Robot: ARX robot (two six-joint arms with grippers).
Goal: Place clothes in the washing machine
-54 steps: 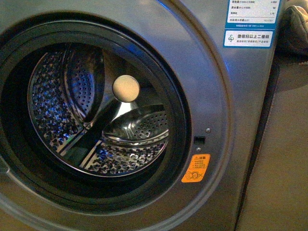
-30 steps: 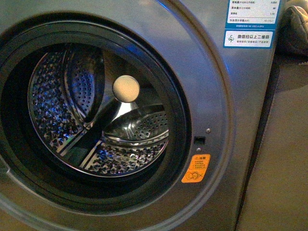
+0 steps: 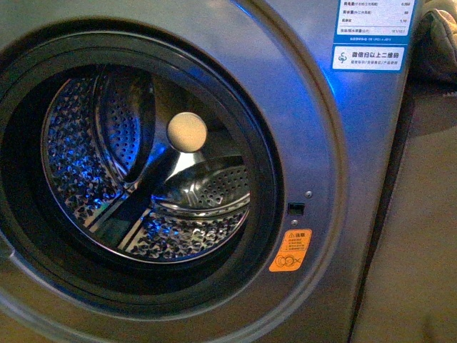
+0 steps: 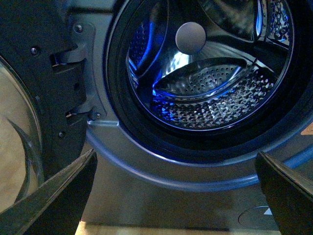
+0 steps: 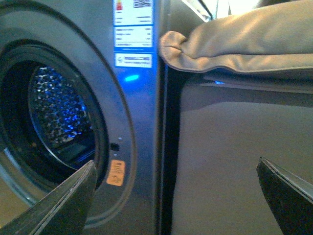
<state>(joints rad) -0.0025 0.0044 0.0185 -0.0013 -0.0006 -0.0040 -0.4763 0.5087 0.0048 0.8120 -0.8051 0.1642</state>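
The grey washing machine [image 3: 314, 128] fills the front view, its door open. Its black-rimmed porthole shows the perforated steel drum [image 3: 107, 179], which holds no cloth that I can see. It also shows in the left wrist view [image 4: 146, 161] and right wrist view [image 5: 132, 98]. The dark navy clothes are out of view. My left gripper [image 4: 176, 196] is open and empty, low in front of the porthole. My right gripper [image 5: 176, 196] is open and empty, facing the machine's right edge and the grey panel [image 5: 225, 147] beside it. Neither arm shows in the front view.
The open door [image 4: 29, 122] with its glass bowl stands at the hinge side of the porthole. A tan-brown bundle of cloth [image 5: 244, 39] lies on top of the grey panel, seen also in the front view [image 3: 437, 43]. An orange sticker [image 3: 290, 250] marks the machine's front.
Blue light reflections on the drum and front panel have grown brighter. Nothing else has visibly moved.
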